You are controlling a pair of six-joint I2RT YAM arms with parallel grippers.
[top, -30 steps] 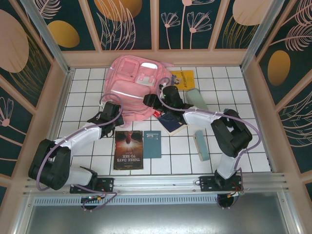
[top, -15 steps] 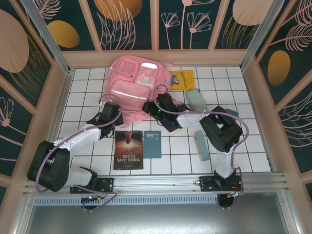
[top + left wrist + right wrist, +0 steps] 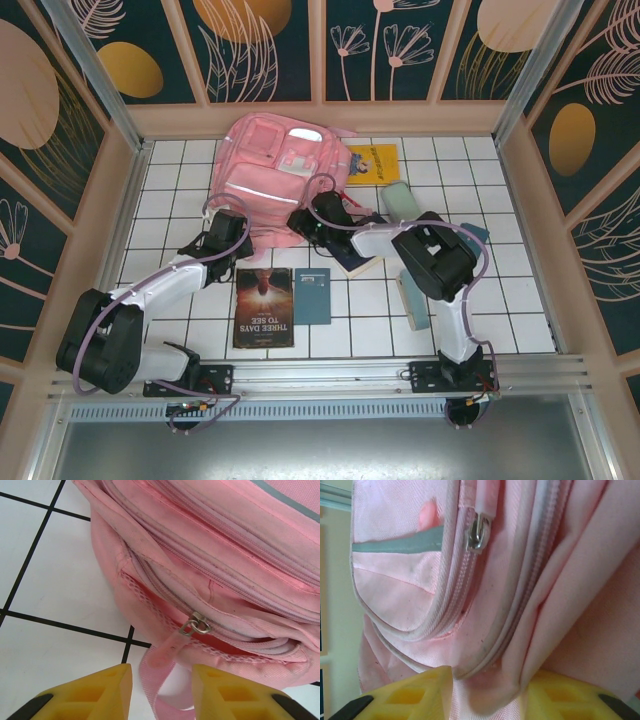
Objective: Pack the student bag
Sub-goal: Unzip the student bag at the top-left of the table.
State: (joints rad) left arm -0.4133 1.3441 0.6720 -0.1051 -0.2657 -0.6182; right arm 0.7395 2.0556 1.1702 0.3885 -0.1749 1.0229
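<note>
1. Left end effector (image 3: 162, 671): the yellow fingers (image 3: 100, 692) stand narrowly apart at the near left corner of the student bag (image 3: 272, 175). A pink strap (image 3: 155, 680) runs between them. Whether it is pinched cannot be determined. A metal zipper pull (image 3: 196, 625) lies just ahead of the gap.
2. Student bag: it lies flat on the white tiled tabletop (image 3: 170, 200), ahead of both end effectors.
3. Right end effector (image 3: 487, 682): it is closing on a fold of bag fabric at the near right edge. The fabric fills the gap.
4. A brown book (image 3: 264, 307) and a teal book (image 3: 312, 295) lie behind the end effectors. A yellow book (image 3: 372, 162) lies ahead and right of the right end effector.
</note>
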